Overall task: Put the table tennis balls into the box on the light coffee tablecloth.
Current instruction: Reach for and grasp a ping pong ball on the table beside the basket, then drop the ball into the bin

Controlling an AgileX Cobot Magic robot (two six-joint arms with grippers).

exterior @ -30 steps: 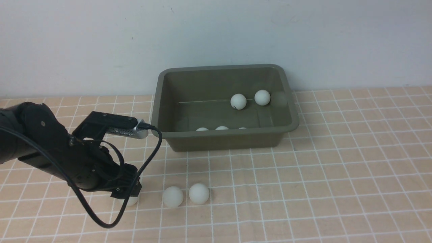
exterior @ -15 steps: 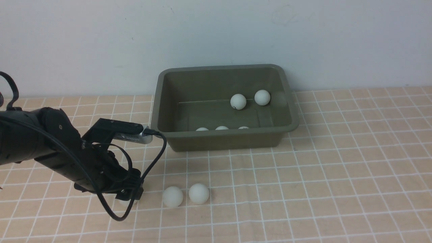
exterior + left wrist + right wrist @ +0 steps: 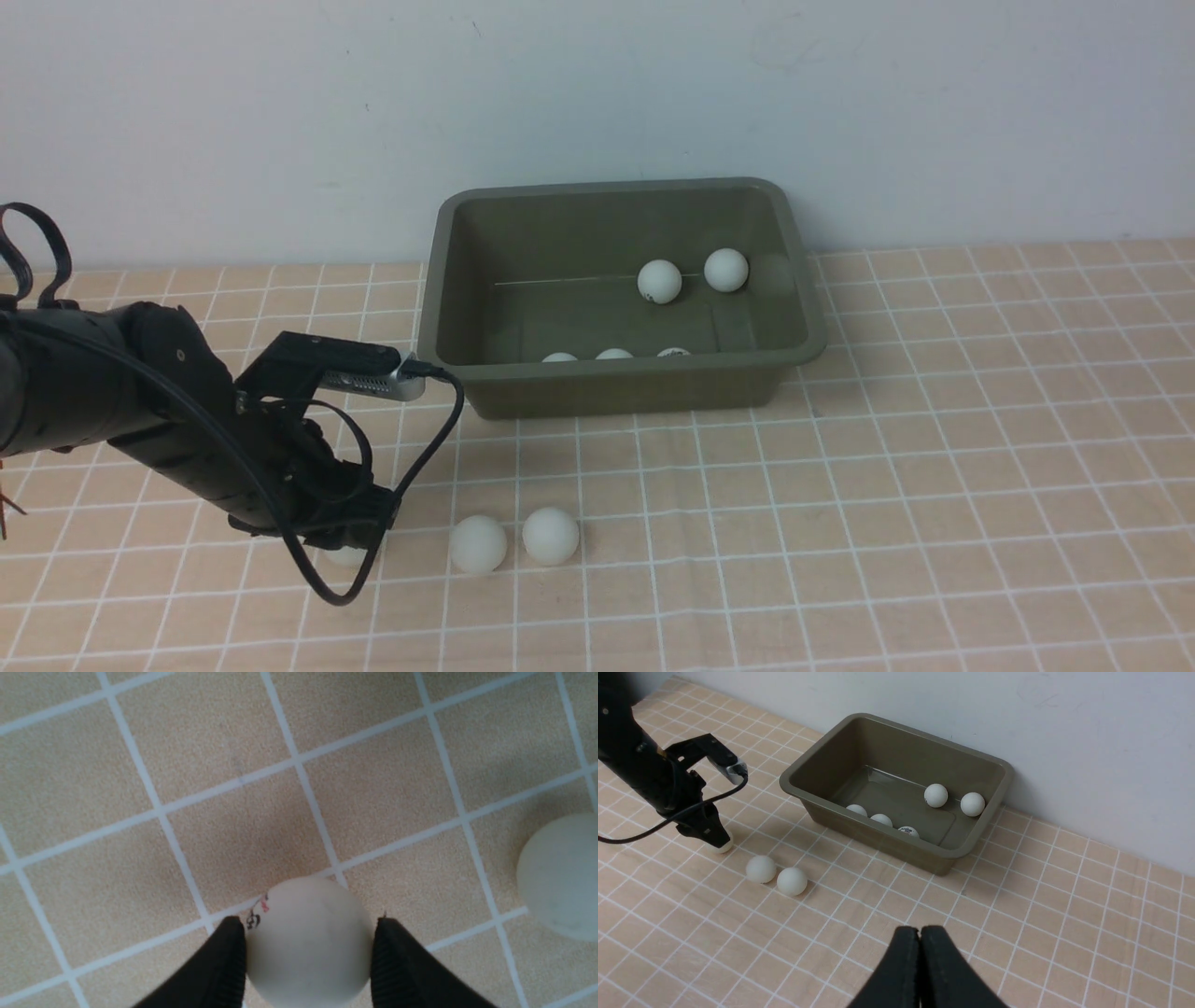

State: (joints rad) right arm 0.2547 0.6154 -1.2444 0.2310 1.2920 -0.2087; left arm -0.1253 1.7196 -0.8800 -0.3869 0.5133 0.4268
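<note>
Left gripper (image 3: 307, 926) clasps a smooth round white ball (image 3: 308, 952) between ribbed pads (image 3: 229, 961); right gripper (image 3: 920, 931) closed

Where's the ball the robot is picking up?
Front view, robot's left: the small white ball lies on the peach gridded tablecloth in the left gripper, left of two loose balls.

**Matt plastic on grained cloth**

The table tennis balls (image 3: 551, 537) look smooth and matt. The box (image 3: 616, 385) is olive-grey plastic with a faint sheen. The tablecloth (image 3: 934, 513) shows fine grain (almost sandy close up). The left fingers (image 3: 219, 966) are black and ribbed.
</note>
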